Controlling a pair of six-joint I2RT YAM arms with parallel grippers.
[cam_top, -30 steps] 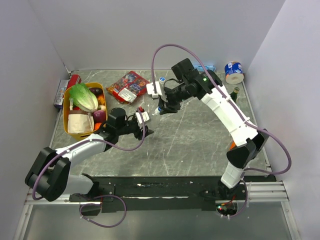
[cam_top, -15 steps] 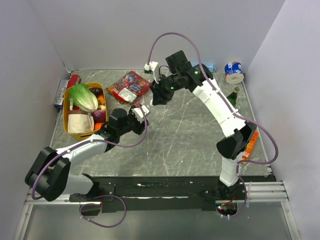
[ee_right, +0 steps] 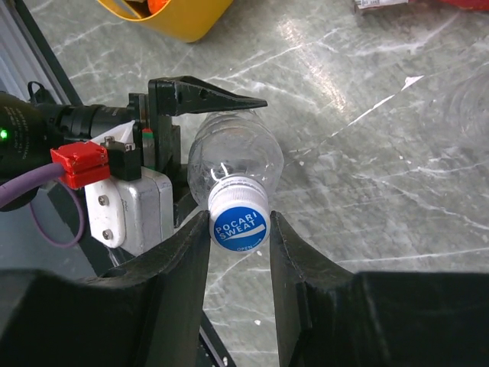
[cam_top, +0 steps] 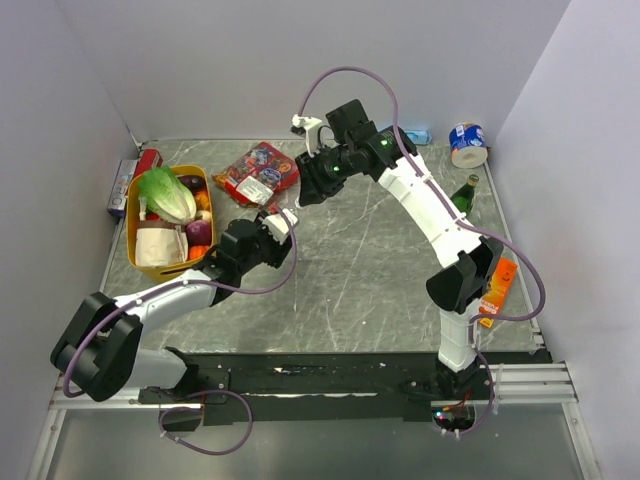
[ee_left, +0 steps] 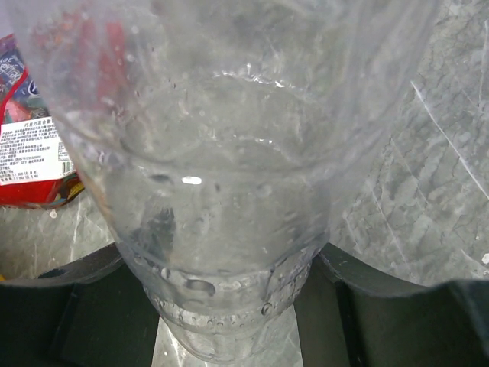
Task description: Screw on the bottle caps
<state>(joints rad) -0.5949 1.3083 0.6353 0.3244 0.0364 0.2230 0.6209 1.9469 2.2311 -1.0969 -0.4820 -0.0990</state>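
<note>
My left gripper (cam_top: 284, 229) is shut on a clear plastic bottle (ee_right: 237, 157) and holds it above the table. The bottle fills the left wrist view (ee_left: 229, 229), with my dark fingers (ee_left: 76, 306) on both sides of it. A blue-topped cap (ee_right: 239, 223) marked "POCARI SWEAT" sits on the bottle's neck. My right gripper (ee_right: 239, 233) is shut on this cap, one finger on each side. In the top view the right gripper (cam_top: 308, 194) meets the left one near the table's middle left. A second bottle and second cap are not clearly in view.
A yellow basket (cam_top: 165, 275) of vegetables stands at the left. A red snack packet (cam_top: 260, 172) lies behind the grippers. A blue-and-white tin (cam_top: 467, 143), a green glass bottle (cam_top: 462, 193) and an orange packet (cam_top: 497, 285) are at the right. A red can (cam_top: 147, 160) lies far left.
My right arm swung left and back, and its gripper came to the bottle's neck. My left gripper moved slightly back with the bottle to meet it.
</note>
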